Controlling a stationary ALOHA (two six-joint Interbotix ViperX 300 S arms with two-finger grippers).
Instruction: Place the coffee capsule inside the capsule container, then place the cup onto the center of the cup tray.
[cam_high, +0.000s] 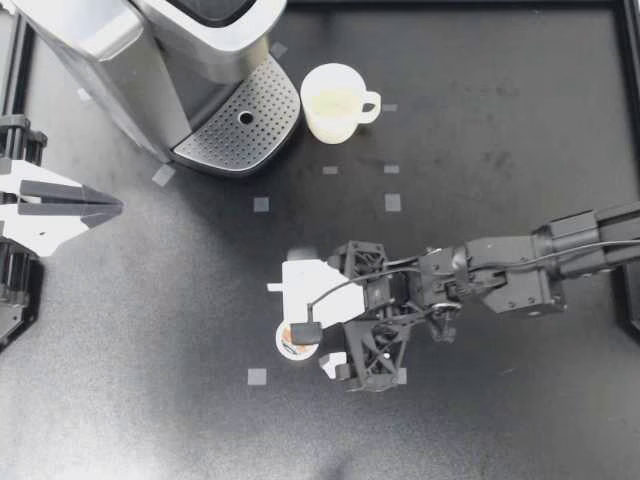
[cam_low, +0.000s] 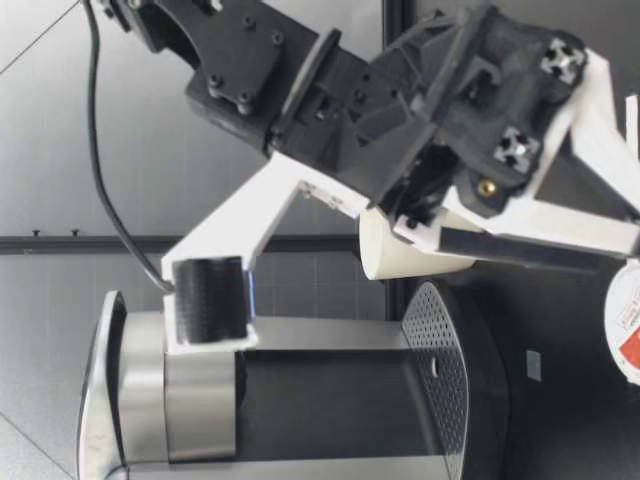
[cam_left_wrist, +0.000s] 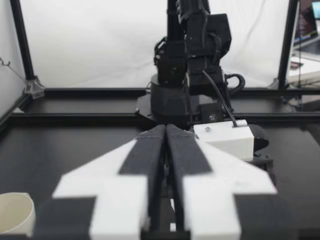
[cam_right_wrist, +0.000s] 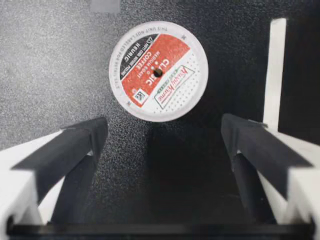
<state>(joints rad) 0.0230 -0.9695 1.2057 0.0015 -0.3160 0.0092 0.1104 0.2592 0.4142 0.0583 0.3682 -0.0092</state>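
Left jaws: parked close to one side of the coffee machine, clenched on nothing, tips pressed flat together. No part in this step.

Coffee machine: its cup tray juts from the base toward the open table and is bare. I cannot make out the capsule container. The machine's top runs out of view, so whether it is open or shut is unknown.

Cup: upright, just right of the machine's cup tray, beside it but not on it, handle turned away from the machine.

Coffee capsule: on the table, foil lid up. It lies well out from the machine on the side the cup tray faces, farther off than the cup.

Right jaws: my right arm reaches in from the side away from the machine. The jaws are released and spread wide, low over the table. The capsule sits just ahead of the tips, roughly centred on the gap, not yet between the pads. Nothing touches it.

Step in hand, as I judge it: grasp the capsule.
- Ease forward until the capsule's body is fully between the pads, keeping the gap centred on it.
- Stay low enough to catch the side wall under the rim, not the foil lip.
- Clench slowly and evenly. The capsule looks light, so one pad landing first would likely skid or tip it.
- Lift straight, lid level.
- The cup stands near the path to the machine, so pass well clear of it.
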